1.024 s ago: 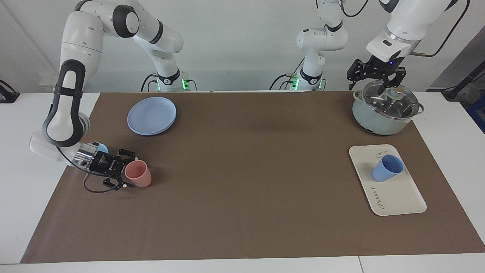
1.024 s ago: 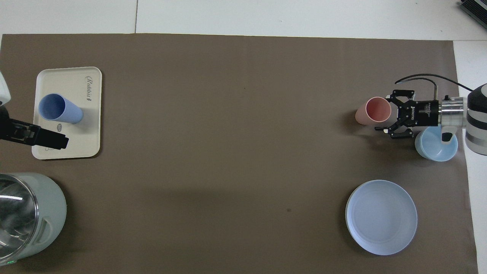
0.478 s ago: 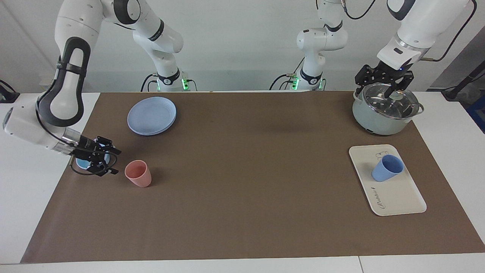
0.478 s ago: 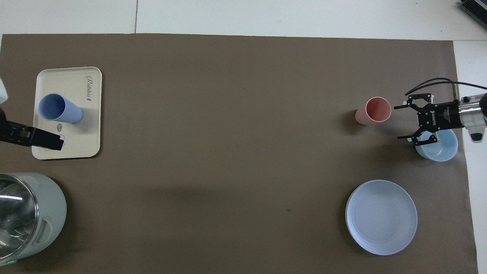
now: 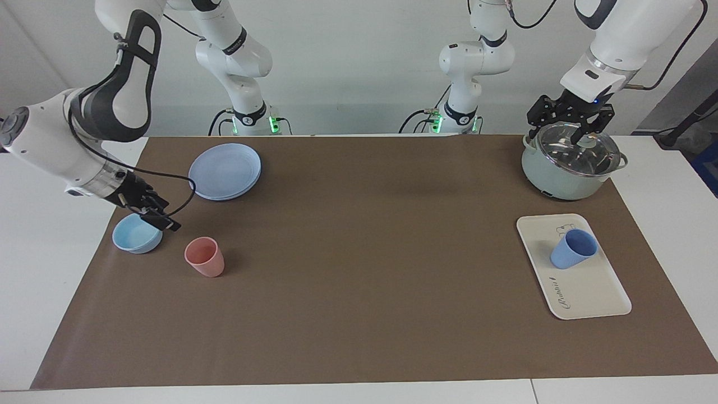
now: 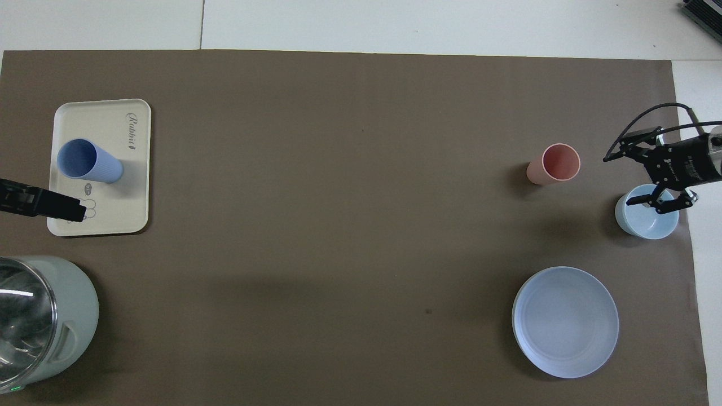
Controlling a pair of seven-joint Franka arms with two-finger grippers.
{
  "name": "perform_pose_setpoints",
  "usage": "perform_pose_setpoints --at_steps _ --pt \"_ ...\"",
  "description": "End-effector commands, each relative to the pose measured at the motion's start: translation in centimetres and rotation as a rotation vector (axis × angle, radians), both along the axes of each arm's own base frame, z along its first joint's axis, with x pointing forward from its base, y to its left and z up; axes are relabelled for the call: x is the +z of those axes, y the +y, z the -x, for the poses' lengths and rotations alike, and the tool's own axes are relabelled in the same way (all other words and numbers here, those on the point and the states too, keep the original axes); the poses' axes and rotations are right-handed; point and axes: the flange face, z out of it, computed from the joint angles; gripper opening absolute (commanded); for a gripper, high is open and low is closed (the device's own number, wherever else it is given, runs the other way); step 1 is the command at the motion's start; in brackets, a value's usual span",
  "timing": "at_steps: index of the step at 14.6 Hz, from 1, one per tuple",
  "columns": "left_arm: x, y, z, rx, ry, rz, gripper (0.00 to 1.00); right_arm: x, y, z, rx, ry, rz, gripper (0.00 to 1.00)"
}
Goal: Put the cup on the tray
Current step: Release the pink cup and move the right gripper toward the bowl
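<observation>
Cup (image 5: 572, 249) upright on tray (image 5: 589, 292) — mouth up; long axis vertical

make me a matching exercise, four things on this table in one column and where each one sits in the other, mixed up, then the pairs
Things:
1. blue cup
2. pink cup
3. pot
4. round blue plate

Places:
A. on the brown mat, beside the light-blue bowl
B. beside the tray, nearer to the robots
C. upright on the tray
D. on the mat at the right arm's end, nearer to the robots than the pink cup

Pairs: 1-C, 2-A, 3-B, 4-D
</observation>
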Motion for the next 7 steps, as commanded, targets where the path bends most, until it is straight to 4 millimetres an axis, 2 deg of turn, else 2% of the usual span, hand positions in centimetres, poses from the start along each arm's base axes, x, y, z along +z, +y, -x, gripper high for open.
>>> perform_pose_setpoints --at_steps 1,5,7 --pt "-0.7 0.1 0.7 0.040 -0.012 -0.023 1.00 3.0 4.8 1.4 0.196 -0.036 0.067 1.00" --pt "-0.8 0.1 0.8 0.034 -0.015 -0.023 1.00 5.5 12.5 3.1 0.411 -0.032 0.126 1.00" --pt "-0.8 0.1 0.8 0.034 -0.014 -0.023 1.00 6.4 15.1 3.6 0.496 -0.050 0.183 1.00"
